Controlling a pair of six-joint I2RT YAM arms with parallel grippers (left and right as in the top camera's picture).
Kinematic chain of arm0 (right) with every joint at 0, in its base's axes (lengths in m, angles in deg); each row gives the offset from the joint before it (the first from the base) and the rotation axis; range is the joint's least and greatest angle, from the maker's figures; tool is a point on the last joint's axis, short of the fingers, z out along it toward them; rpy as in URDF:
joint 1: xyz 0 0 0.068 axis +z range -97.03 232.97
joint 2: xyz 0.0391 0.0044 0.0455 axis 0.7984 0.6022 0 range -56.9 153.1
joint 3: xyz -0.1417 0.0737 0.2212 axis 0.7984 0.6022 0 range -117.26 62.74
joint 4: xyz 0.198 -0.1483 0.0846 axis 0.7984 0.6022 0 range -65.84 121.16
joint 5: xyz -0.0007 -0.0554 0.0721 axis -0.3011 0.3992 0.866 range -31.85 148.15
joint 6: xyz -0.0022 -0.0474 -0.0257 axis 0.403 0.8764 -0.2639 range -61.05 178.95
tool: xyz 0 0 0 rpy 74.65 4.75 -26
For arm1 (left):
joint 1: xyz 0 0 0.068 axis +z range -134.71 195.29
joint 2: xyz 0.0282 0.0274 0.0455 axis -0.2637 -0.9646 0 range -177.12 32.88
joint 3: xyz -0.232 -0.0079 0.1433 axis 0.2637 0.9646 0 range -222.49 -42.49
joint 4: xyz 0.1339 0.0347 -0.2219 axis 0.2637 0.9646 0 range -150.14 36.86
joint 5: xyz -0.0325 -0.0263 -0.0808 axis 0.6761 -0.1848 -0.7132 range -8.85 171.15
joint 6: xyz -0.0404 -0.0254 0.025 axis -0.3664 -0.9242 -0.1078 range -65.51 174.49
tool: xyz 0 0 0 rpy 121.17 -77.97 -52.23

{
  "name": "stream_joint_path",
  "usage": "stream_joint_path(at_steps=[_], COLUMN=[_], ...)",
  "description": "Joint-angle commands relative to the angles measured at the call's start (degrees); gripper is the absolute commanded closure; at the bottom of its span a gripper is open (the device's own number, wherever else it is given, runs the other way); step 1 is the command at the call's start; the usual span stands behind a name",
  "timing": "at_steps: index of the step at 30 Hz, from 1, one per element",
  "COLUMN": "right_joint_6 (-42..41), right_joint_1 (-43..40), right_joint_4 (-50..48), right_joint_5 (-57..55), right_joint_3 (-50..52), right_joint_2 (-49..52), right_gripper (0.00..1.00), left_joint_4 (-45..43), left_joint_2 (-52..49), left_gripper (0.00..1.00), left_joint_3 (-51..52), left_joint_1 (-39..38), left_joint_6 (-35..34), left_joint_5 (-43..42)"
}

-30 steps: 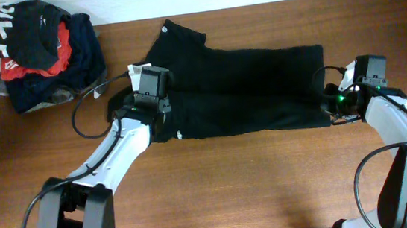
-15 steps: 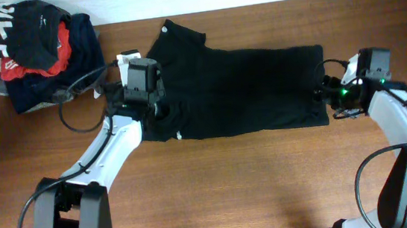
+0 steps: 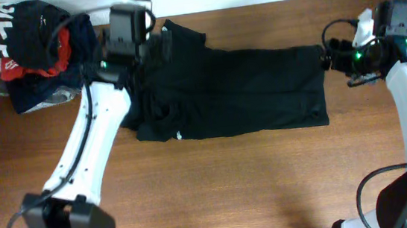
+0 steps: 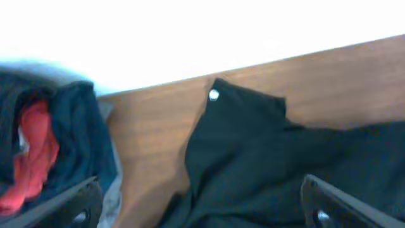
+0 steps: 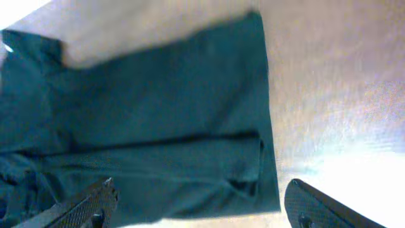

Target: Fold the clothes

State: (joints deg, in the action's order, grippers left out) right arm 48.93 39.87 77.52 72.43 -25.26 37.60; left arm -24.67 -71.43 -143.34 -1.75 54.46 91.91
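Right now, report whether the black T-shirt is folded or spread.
Partly folded: the T-shirt lies doubled lengthwise, one layer's edge showing across it.

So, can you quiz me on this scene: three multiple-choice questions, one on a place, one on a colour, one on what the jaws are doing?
1. The spread-out T-shirt is: A) red B) grey C) black
2. The garment pile lies: A) on the T-shirt B) at the table's far left corner C) at the near right edge
3. The jaws hold: A) nothing B) a sleeve each C) the pile
Answers: 1 C, dark cloth on brown wood; 2 B, beyond the shirt's left end; 3 A, both pairs stand wide open, empty.
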Motion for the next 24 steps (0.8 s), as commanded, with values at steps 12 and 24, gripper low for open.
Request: stream_joint_path(at_steps=[12, 24], right_joint_6=[2.6, 3.0], right_joint_1=[3.0, 5.3], right_joint_4=[-0.6, 1.2], right_joint_5=[-4.5, -4.9], right_joint_3=[-5.8, -5.0], right_joint_2=[-1.1, -1.0], right_gripper=[0.11, 0.11], left_joint_4=[12.5, -0.9], left_joint_2=[-39.0, -52.6], left_gripper=[0.01, 0.03], left_joint_3=[-48.1, -48.5], left_joint_1=[3.3, 3.6], left_joint_6=[5.9, 9.4], left_joint_5=[-8.7, -12.2])
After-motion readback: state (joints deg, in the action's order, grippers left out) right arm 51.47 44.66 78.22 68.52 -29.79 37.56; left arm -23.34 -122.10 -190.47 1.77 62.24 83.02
